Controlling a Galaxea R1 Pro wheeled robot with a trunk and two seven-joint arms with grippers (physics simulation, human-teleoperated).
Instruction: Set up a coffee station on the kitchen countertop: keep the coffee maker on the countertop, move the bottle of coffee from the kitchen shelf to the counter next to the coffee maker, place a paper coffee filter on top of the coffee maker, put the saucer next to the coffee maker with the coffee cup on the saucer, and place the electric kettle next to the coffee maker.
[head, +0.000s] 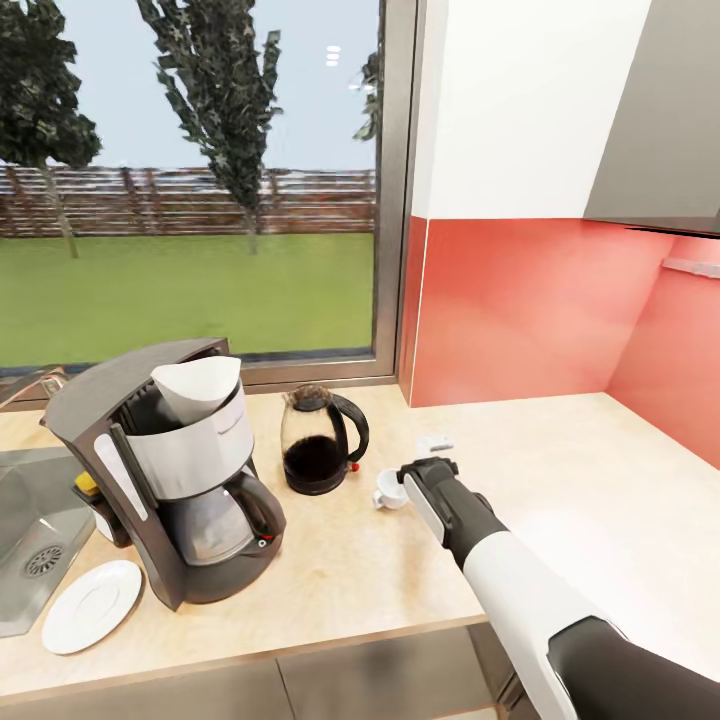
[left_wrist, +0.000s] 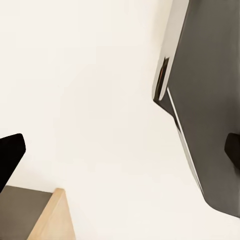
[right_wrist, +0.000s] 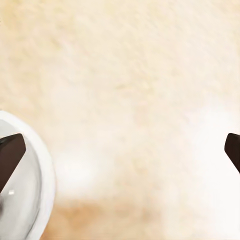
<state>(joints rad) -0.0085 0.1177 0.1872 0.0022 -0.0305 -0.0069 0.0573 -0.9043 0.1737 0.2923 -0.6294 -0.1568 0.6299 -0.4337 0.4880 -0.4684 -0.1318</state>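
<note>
The coffee maker stands on the kitchen countertop beside the sink, with the white paper coffee filter in its top. The electric kettle stands just right of it. The bottle of coffee peeks out behind the machine's left side. The saucer lies bare at the front left. The coffee cup sits on the counter right of the kettle. My right gripper hangs open over the counter beside the cup, one finger above its rim. My left gripper is open, holding nothing.
A steel sink is set in the counter at the left edge. A window runs behind the counter, with a red backsplash to its right. The left wrist view faces a white surface and a dark panel.
</note>
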